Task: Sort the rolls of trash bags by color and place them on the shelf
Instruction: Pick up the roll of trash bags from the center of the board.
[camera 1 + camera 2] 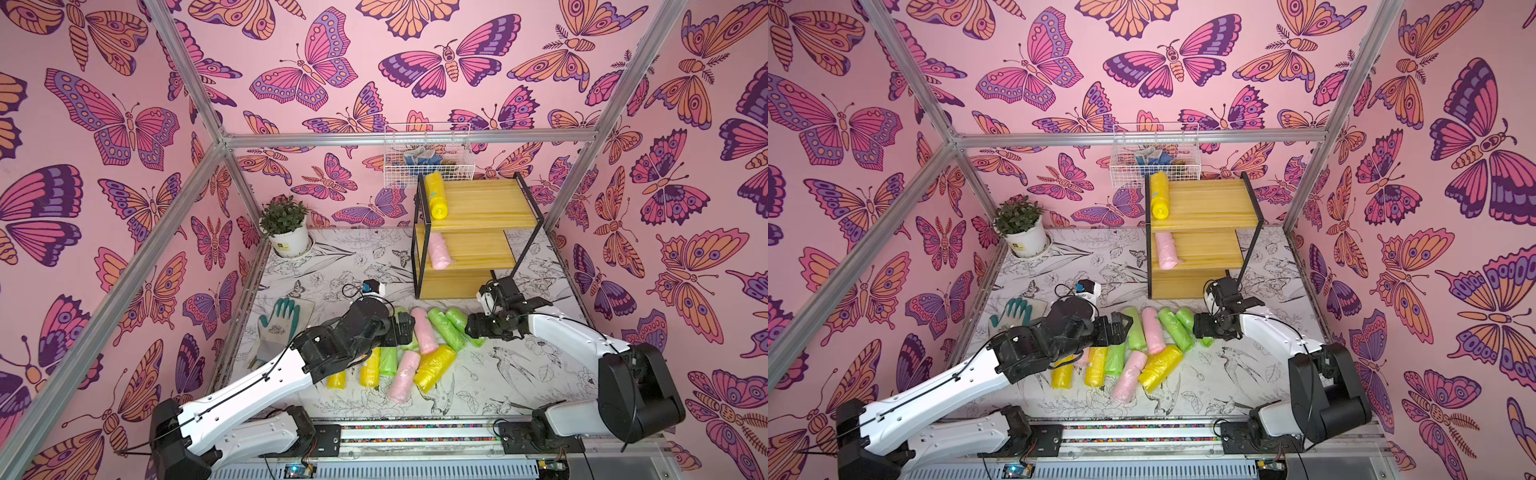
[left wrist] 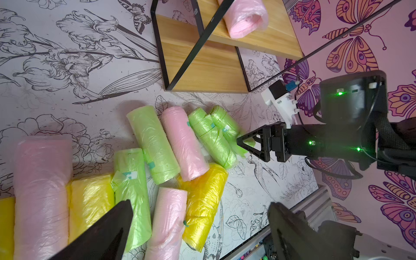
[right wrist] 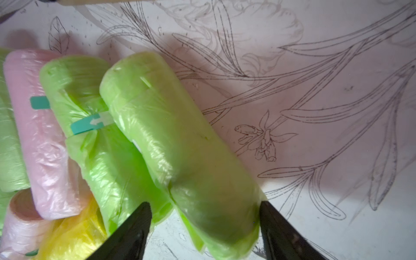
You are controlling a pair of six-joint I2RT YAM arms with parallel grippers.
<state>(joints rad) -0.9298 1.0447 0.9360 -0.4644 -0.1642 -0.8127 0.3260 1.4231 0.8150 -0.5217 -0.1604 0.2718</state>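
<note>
Closest to the lens, your left gripper [image 1: 1121,330] hangs well above the left part of the pile, its fingers spread wide with nothing clamped between them. Under and beside it, ten rolls of trash bags [image 1: 1129,376] lie mixed on the table [image 1: 519,374]: three yellow, three pink and all four lime green, touching or overlapping one another.

At the right end of that pile, your right gripper [image 3: 203,203] has its fingers open on both sides of the rightmost green roll [image 3: 180,139], close to one end. That roll looks to be resting on the table, not lifted.

Further right and behind stands the shelf [image 1: 490,203]. One yellow roll [image 1: 435,195] lies on its top tier, one pink roll [image 1: 439,250] on the middle tier, and the lowest board is bare.

By my reading you are only two rolls in. Green has no tier started, and that bottom board looks like where this one belongs.
</note>
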